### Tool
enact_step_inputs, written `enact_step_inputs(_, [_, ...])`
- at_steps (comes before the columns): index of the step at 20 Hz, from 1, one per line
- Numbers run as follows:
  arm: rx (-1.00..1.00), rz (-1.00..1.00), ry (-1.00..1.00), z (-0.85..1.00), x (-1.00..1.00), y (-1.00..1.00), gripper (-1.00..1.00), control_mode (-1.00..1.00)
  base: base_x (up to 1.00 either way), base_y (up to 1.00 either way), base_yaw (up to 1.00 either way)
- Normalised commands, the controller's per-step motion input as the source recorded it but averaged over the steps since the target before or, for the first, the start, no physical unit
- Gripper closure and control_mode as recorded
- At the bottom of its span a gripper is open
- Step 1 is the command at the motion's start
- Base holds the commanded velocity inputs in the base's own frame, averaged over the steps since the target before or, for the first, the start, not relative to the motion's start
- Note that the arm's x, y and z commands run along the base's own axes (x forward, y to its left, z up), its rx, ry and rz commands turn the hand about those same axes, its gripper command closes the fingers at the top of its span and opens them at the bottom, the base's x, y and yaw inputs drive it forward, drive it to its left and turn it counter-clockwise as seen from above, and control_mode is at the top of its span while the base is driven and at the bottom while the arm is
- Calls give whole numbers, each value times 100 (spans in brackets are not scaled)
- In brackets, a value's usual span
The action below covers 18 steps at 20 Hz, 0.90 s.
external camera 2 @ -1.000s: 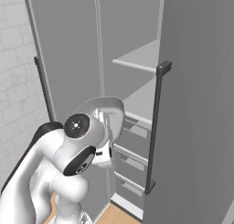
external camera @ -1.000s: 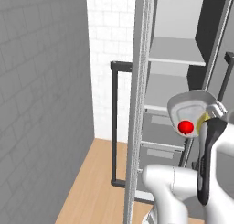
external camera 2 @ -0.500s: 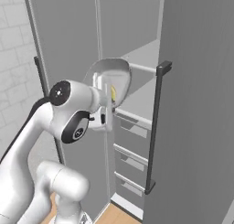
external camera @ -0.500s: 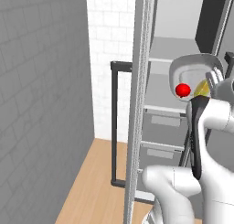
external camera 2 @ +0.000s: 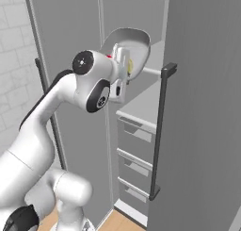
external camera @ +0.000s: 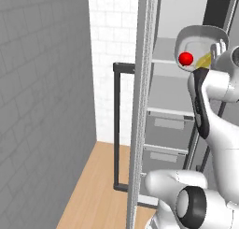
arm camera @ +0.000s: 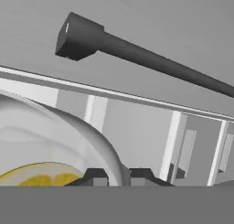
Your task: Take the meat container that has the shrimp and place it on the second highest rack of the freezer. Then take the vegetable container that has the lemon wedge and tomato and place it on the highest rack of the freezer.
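Between the fingertips (arm camera: 96,176), seemingly: vegetable container (arm camera: 68,141) rim.

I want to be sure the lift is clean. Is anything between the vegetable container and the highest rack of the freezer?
Nothing visible blocks it. The gripper holds the vegetable container tilted, at the height of the highest rack, and the freezer stands open before it.

White brick wall (external camera: 114,46) behind; wooden floor (external camera: 95,188) below.
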Motion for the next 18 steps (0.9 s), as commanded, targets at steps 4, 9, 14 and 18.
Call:
enact_step_inputs(4, [12,0,11,15,29,-15,100,-100,0,0,0])
enact_step_inputs(9, [7,0,7,-33,70,-3,100,-100,0,0,0])
enact_step_inputs(14, [9,0,3,-2,98,-29,100,-100,0,0,0])
enact_step_inputs(18, [4,0,5,-6,97,-23,100,-100,0,0,0])
